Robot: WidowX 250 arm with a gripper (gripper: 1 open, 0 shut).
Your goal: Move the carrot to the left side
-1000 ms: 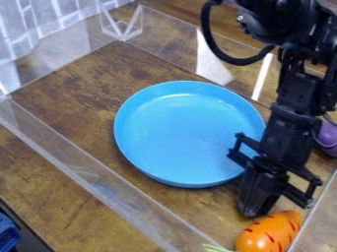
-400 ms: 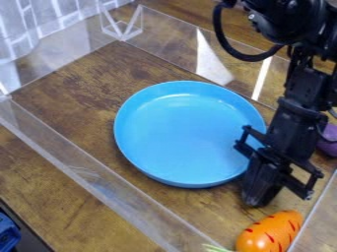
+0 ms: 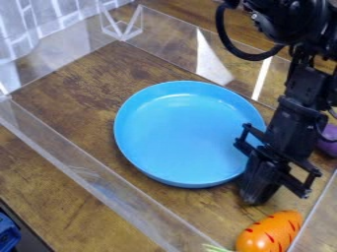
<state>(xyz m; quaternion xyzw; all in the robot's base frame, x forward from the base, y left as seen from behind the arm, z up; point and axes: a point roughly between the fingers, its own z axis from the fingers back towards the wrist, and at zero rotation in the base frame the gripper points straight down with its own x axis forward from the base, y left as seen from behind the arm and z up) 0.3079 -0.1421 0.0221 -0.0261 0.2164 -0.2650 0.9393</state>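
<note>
The carrot (image 3: 267,234) is a small orange toy with darker stripes, lying at the bottom right near the front edge. My gripper (image 3: 255,196) hangs on the black arm just above and slightly left of it, fingers pinched shut with nothing between them. Its tips stand close to the table beside the right rim of the blue plate (image 3: 158,138), a short gap from the carrot.
The round blue plate fills the middle of the wooden table (image 3: 79,89). Clear plastic walls (image 3: 59,148) fence the table at the front left and back. A purple object (image 3: 326,138) shows at the right edge behind the arm.
The arm has shifted slightly up and to the right since a second ago. The carrot has stayed in place and the gripper has remained shut.
</note>
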